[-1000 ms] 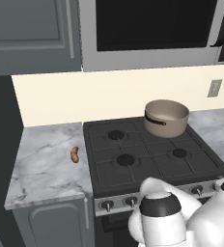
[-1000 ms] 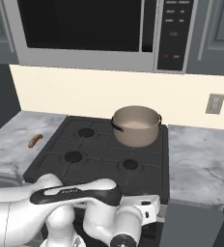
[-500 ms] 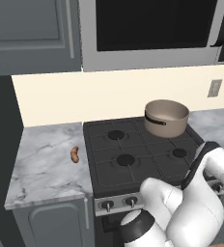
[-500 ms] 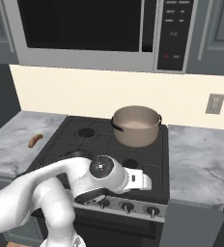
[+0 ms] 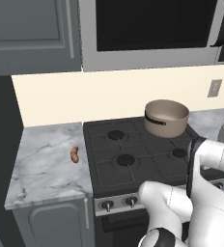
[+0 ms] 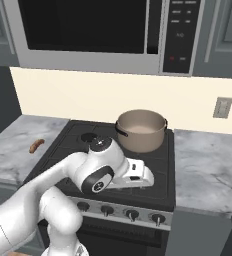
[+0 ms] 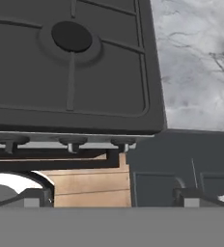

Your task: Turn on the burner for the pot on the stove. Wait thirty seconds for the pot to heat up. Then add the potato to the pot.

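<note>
Gripper jaws stand wide apart and hold nothing; in the hand view its two dark fingertips rise at the lower edge, one on each side, below the stove's front edge. That view looks down on a front burner, the silver panel with three small knobs below it, the marble tabletop beside the stove, and a grey cabinet door under it, with a strip of wooden floor lower down. The arm reaches out over the front of the stove, its white forearm slanting up from the lower left in the right base view. The pot sits on the rear burner on the right side of the stove, clear of the arm, its dark handle turned toward the left. The potato lies on the tabletop left of the stove, just beside its edge and well apart from the pot. A microwave hangs above the stove, and an outlet is set in the cream wall.
</note>
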